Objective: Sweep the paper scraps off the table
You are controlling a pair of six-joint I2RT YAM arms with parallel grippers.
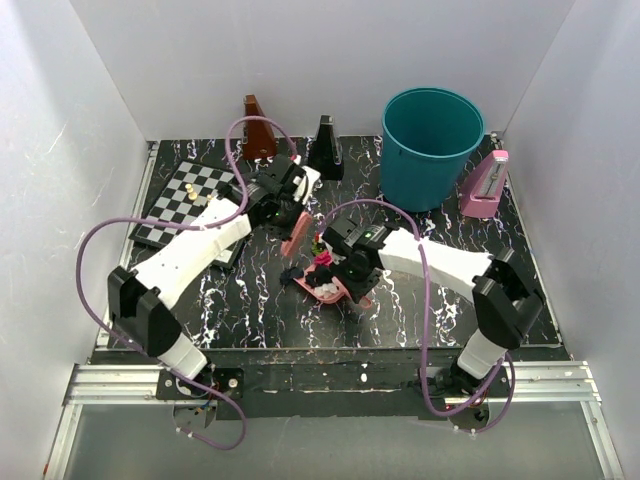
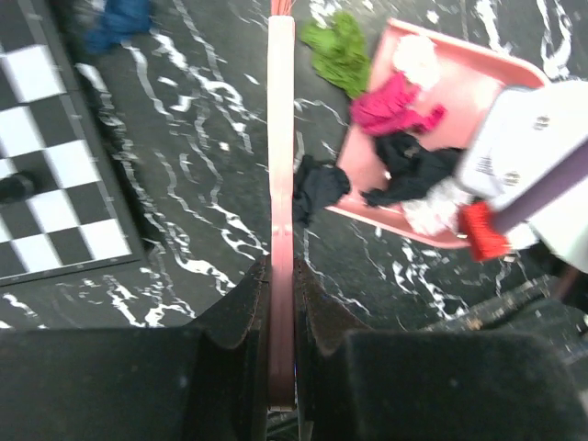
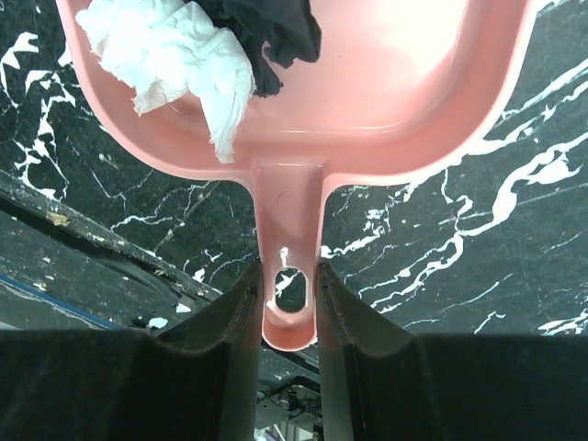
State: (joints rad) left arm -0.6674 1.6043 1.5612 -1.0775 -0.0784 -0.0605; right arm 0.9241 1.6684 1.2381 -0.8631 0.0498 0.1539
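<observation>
**A:** Entry one, nearest the arm bases: right gripper [image 3: 287, 280], fingers pinching the handle of the pink dustpan [image 3: 395, 101], low centre of the right wrist view. Why held so?

**B:** Likely to keep the pan's lip down on the table [image 3: 478, 230] so wads slide in. Contents: paper scraps [image 3: 175, 50], white and dark, plus a magenta one in the left wrist view.

**A:** Entry two: left gripper [image 2: 282, 276], fingers pressed onto the handle of the pink brush [image 2: 281, 138], which runs up the middle of that frame.

**B:** Held well above the table, ready, I'd judge, to push strays toward the pan. A dark wad [image 2: 320, 184] lies between brush and pan, just beside the lip. A green wad [image 2: 338, 50] sits near the pan's upper corner. A blue wad [image 2: 115, 23] lies well apart, upper left, by the chessboard [image 2: 46, 165].

**A:** Entry three, farthest: teal bucket [image 1: 430, 145], upper right of the overhead view.

**B:** Presumably where the pan gets emptied. Sweeping looks only partly done.
</observation>
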